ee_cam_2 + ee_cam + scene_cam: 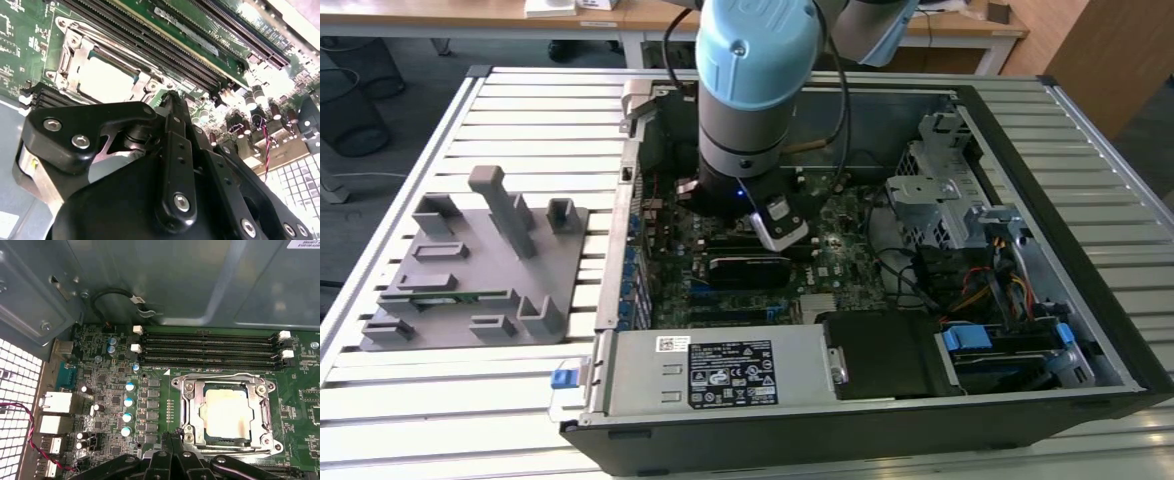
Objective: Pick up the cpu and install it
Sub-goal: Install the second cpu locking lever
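**Hovering over the socket, cpu seated**

Starting at the exterior view's left: the grey fixture tray [474, 275] sits on the slatted worktop [440, 400], a green memory stick [454, 297] lying in one of its slots. Moving right, the open computer case [1067, 150] lies flat, and the arm [754, 90] reaches down into it over the motherboard [847, 265]. In the first wrist view, the cpu [226, 413] lies flat inside the metal socket [187, 405], beside the memory slots [210, 347]. The tool [171, 436] hangs just off the socket's frame, fingertips pressed together, gripping nothing.
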